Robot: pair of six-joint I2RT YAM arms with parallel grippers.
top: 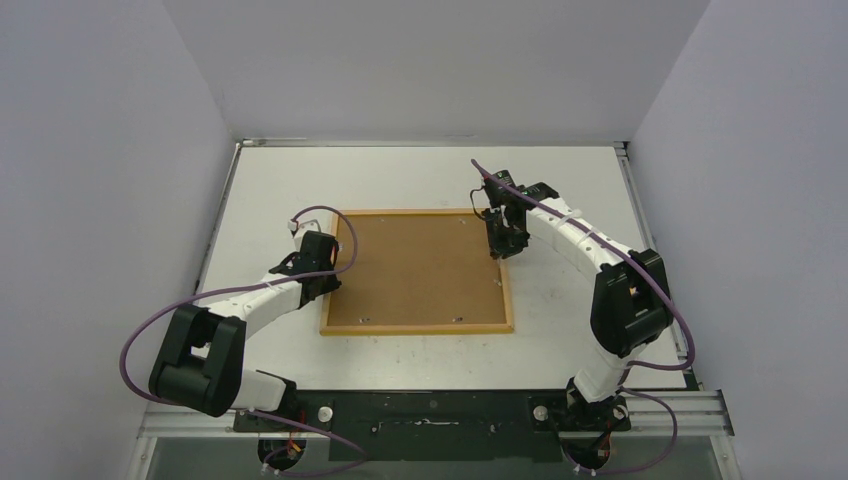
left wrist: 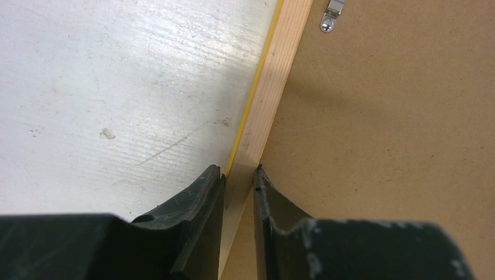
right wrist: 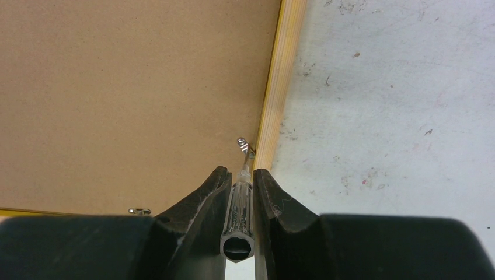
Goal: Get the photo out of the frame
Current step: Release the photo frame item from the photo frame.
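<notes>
Looking down from the top camera, we find the frame [top: 415, 270] lying face down in the middle of the table [top: 560, 180], with its brown fibreboard backing upward and the light wood rim all round.

Our left gripper [left wrist: 239, 172] straddles the frame's left rim. One finger sits on the table side and the other over the backing, drawn in until only the wood strip lies between them (a thin yellow line of the front border shows along the rim's outer edge). A small metal tab [left wrist: 330, 15] lies on the backing farther along that side.

Our right gripper [right wrist: 240, 173] is over the frame's right edge, toward the far end. It is closed tight on a screwdriver [right wrist: 239, 204], whose handle runs between the fingers. The tip reaches a right-side tab [right wrist: 243, 142] just inside the rim, touching it as far as we can tell.
</notes>
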